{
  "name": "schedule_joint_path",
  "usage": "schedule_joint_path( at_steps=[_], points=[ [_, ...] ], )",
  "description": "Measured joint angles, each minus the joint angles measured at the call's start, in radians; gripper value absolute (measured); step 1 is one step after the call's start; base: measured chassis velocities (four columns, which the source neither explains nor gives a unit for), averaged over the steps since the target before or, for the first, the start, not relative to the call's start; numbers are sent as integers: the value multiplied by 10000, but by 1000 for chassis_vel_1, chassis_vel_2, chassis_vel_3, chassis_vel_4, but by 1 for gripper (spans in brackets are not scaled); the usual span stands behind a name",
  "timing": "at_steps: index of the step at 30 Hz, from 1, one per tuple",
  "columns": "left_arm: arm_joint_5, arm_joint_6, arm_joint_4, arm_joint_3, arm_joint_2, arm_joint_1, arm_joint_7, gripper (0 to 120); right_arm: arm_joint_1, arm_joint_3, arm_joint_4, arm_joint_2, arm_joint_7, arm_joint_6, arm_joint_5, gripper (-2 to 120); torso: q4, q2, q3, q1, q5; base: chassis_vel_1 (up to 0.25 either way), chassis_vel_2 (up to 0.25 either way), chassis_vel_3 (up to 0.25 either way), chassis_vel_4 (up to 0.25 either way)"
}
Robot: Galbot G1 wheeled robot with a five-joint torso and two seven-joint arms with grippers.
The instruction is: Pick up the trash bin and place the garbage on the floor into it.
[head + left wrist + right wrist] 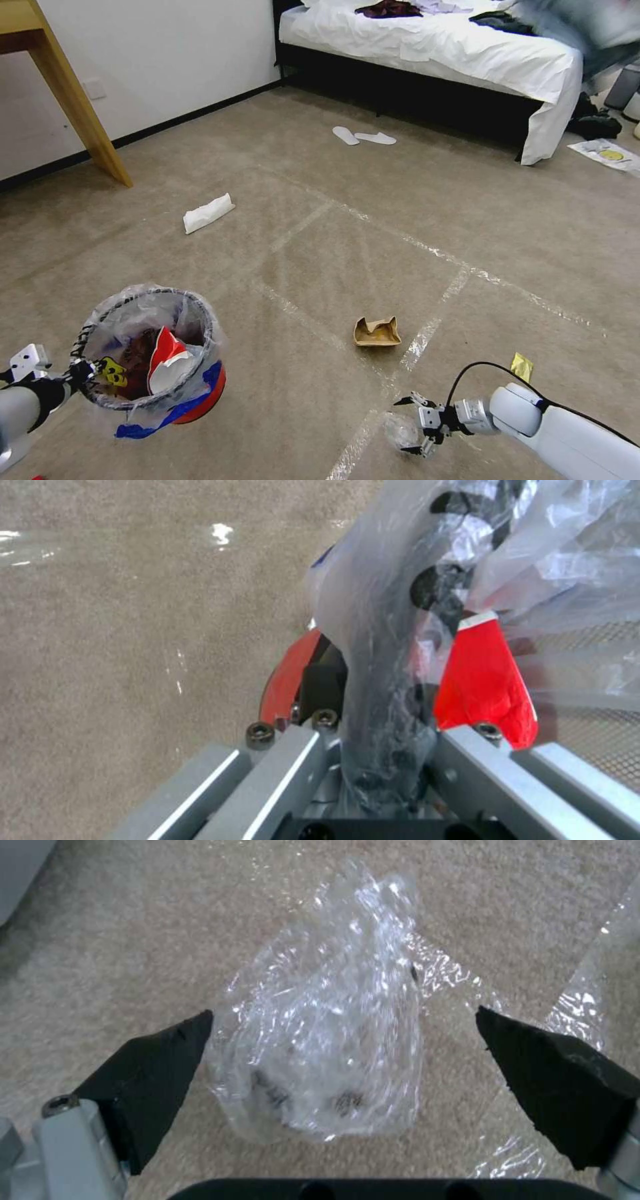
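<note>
Crinkly clear wrapper (327, 1040) lies between the spread right gripper (343, 1060); left gripper (373, 760) pinches the mesh trash bin (150, 347) rim.

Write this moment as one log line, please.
left end effector: shut on trash bin rim | right end effector: open over clear plastic wrapper | floor

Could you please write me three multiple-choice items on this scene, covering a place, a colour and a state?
1. Where is the clear plastic wrapper?
A. On the bed
B. On the floor between the right gripper's open fingers
C. Inside the bin

2. What colour is the base of the trash bin?
A. Red
B. Green
C. White

3. What is the left gripper doing?
A. Hanging open
B. Holding a tissue
C. Clamping the bin's rim

Answers: 1 B, the right gripper straddles it on the carpet; 2 A, red shows under the mesh; 3 C, its fingers pinch the rim and liner.
</note>
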Motion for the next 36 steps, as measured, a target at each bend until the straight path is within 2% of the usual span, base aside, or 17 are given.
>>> schedule_joint_path(
  at_steps=[6,23,26,28,29,31,32,33,34,36],
  points=[
    [151,-4,64,163,-32,-88,33,1,-179,77,126,-94,-57,96,-3,100,1,0,0,0,0,0,0,0,0],
    [291,-19,107,189,-80,-42,115,1,-17,-343,-229,521,210,17,-198,100,1,0,0,0,0,0,0,0,0],
    [329,-20,107,208,-91,-35,121,1,89,-398,-386,729,345,-77,-276,94,1,0,0,0,2,0,0,0,0],
    [345,-35,107,246,-90,-59,125,1,146,-406,-464,804,450,-126,-290,84,3,0,0,0,2,0,0,0,0],
    [345,-35,107,246,-90,-59,125,1,146,-406,-464,804,450,-126,-290,84,3,0,0,0,2,0,0,0,0],
    [353,-49,107,283,-87,-89,128,1,153,-408,-466,755,442,-138,-282,76,1,0,0,0,2,0,0,0,0],
    [353,-49,107,283,-87,-89,128,1,153,-408,-466,755,442,-138,-282,76,1,0,0,0,2,0,0,0,0],
    [378,-52,109,315,-84,-108,141,1,140,-360,-472,718,438,-131,-290,67,0,0,0,0,1,0,0,0,0],
    [378,-52,109,315,-84,-108,141,1,140,-360,-472,718,438,-131,-290,67,0,0,0,0,1,0,0,0,0],
    [404,-64,123,343,-80,-135,149,1,98,-290,-471,667,443,-124,-292,59,1,0,0,0,2,0,0,0,0]
  ],
)
